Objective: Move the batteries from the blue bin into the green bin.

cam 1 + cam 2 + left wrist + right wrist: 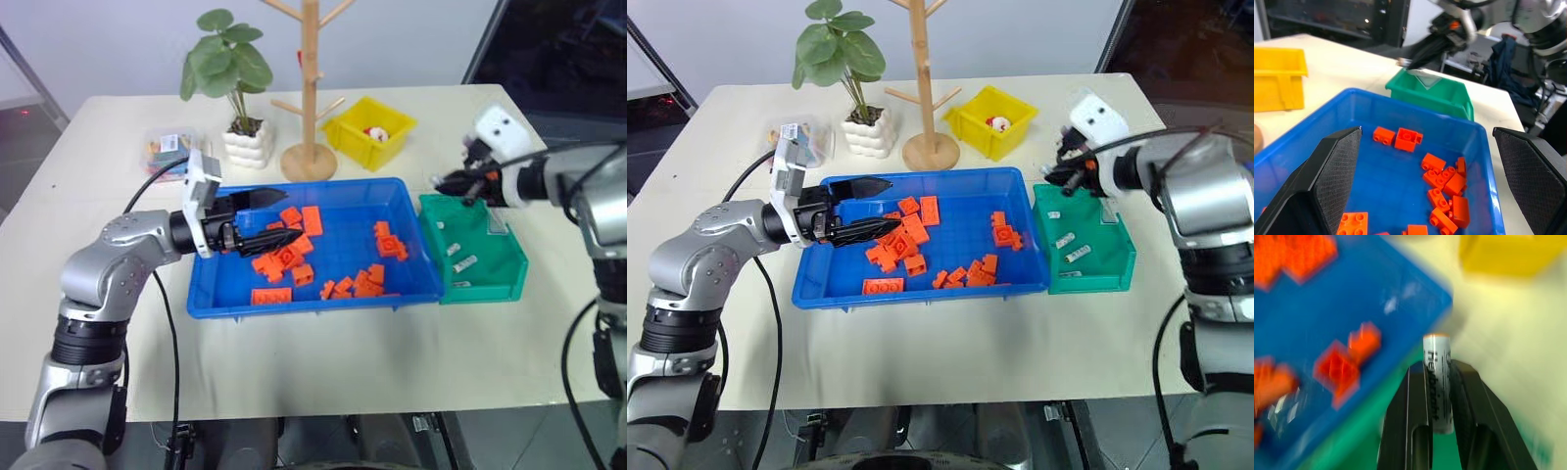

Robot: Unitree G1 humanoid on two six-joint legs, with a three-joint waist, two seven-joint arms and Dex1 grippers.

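Nearest to me, the blue bin (323,299) is sitting in the middle of the table, and all I am making out in it now is a scatter of orange blocks (294,257); I am not spotting any silvery cylinder among them, though a small one could be hiding under the bricks. The left gripper (276,216) is hovering over the bin's left end with its fingers spread wide and nothing between them, so it is not taking part in a carry at this point.

Just to the right, touching the blue bin's end wall, the green bin (490,279) is already holding a few batteries (463,262), lying loose on its floor. That part of the job is looking nearly done.

A little further back, the right gripper (451,182) is hanging above the green bin's back left corner, clamped on one more battery (1438,382), which is standing upright between the two black fingers in the wrist view. Judging by this, the task is nearing its end: this battery is waiting to be dropped in, and after it only a check of the blue bin seems left.

Beyond that, a yellow bin (345,132) is standing well apart, uninvolved.
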